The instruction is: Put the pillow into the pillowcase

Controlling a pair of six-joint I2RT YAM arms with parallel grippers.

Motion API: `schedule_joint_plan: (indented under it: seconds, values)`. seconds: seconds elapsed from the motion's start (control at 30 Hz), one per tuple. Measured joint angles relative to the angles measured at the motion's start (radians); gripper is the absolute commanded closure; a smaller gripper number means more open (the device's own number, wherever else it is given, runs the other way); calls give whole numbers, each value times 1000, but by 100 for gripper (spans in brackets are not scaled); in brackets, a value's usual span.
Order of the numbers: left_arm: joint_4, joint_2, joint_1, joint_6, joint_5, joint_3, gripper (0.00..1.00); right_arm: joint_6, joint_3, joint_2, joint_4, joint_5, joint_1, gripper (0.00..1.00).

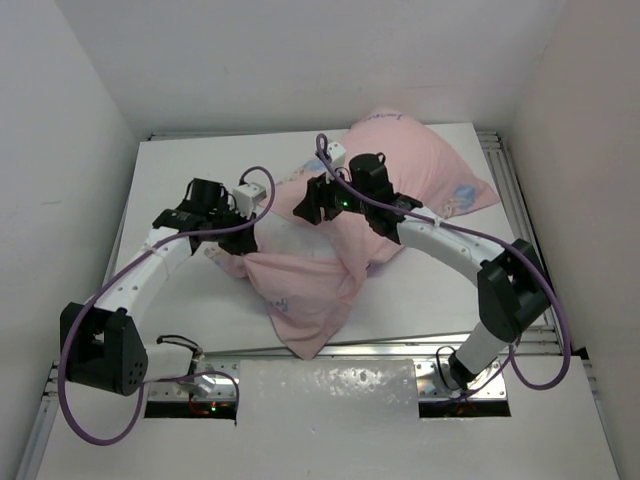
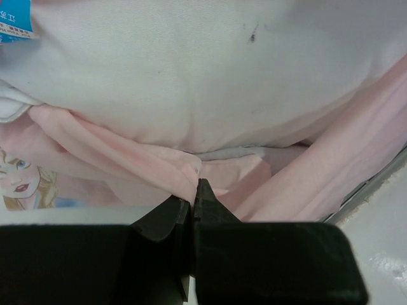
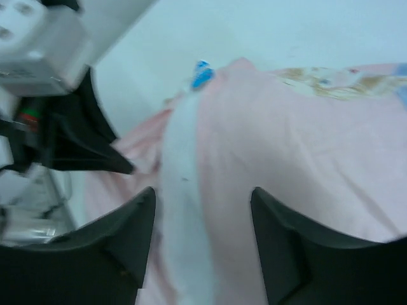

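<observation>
The pale pink pillowcase (image 1: 420, 165) lies bulging across the middle and right of the table, with a limp flap (image 1: 300, 290) hanging toward the near edge. In the left wrist view the white pillow (image 2: 191, 76) with its blue tag (image 2: 16, 19) sits in the pink pillowcase (image 2: 127, 152) mouth. My left gripper (image 2: 194, 185) is shut on a fold of the pillowcase's edge. My right gripper (image 3: 202, 194) stands open over a white strip of pillow (image 3: 181, 210) beside the pink pillowcase (image 3: 292, 159), holding nothing. From above, the left gripper (image 1: 258, 208) and right gripper (image 1: 302, 204) are close together.
White table (image 1: 180, 170) boxed in by white walls, with an aluminium rail (image 1: 505, 190) along its right side and another at the near edge (image 1: 400, 345). My left gripper's black fingers (image 3: 82, 146) show at the left of the right wrist view.
</observation>
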Motion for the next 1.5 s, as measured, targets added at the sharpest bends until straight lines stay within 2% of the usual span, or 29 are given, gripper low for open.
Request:
schedule_joint_plan:
  seconds: [0.03,0.07,0.1,0.13,0.2,0.23,0.33,0.43,0.53,0.63,0.67,0.77,0.87,1.0,1.1,1.23,1.33,1.5]
  values:
    - [0,0,0,0,-1,0,100,-19,0,0,-12,29,5,62]
    - [0,0,0,0,-2,0,100,-42,2,3,-24,51,11,66]
    - [-1,0,0,0,-3,0,100,-53,12,8,-40,71,20,65]
    - [-1,0,0,-1,-5,0,100,-72,35,26,-57,87,36,58]
    - [-1,-1,0,-4,-14,0,100,-109,110,89,-66,100,75,55]
    - [-1,-3,0,-6,-21,0,100,-127,154,129,-61,103,98,48]
    - [0,-11,0,-18,-59,0,100,-150,294,257,-56,100,149,40]
    - [6,-23,15,-70,-125,0,100,-163,407,374,-61,100,171,40]
    - [14,-26,42,-115,-172,0,100,-179,436,447,-46,127,164,41]
    - [29,-33,68,-148,-173,0,100,-178,394,496,-6,160,157,49]
    - [32,-35,74,-159,-172,0,100,-175,369,504,19,170,157,69]
    - [34,-35,88,-192,-171,0,100,-151,284,505,110,209,155,100]
    - [49,-35,103,-229,-179,0,100,-126,217,490,189,243,155,100]
    - [85,-32,166,-259,-176,0,100,-112,37,394,311,269,159,100]
    - [112,15,238,-275,-141,19,100,-93,-98,317,395,285,172,100]
    - [122,105,255,-270,-58,94,100,-53,-172,295,471,311,191,100]
    - [116,129,221,-211,37,166,100,-29,-166,300,485,320,194,100]
    - [68,129,50,-63,158,286,100,-31,-56,369,417,336,209,100]
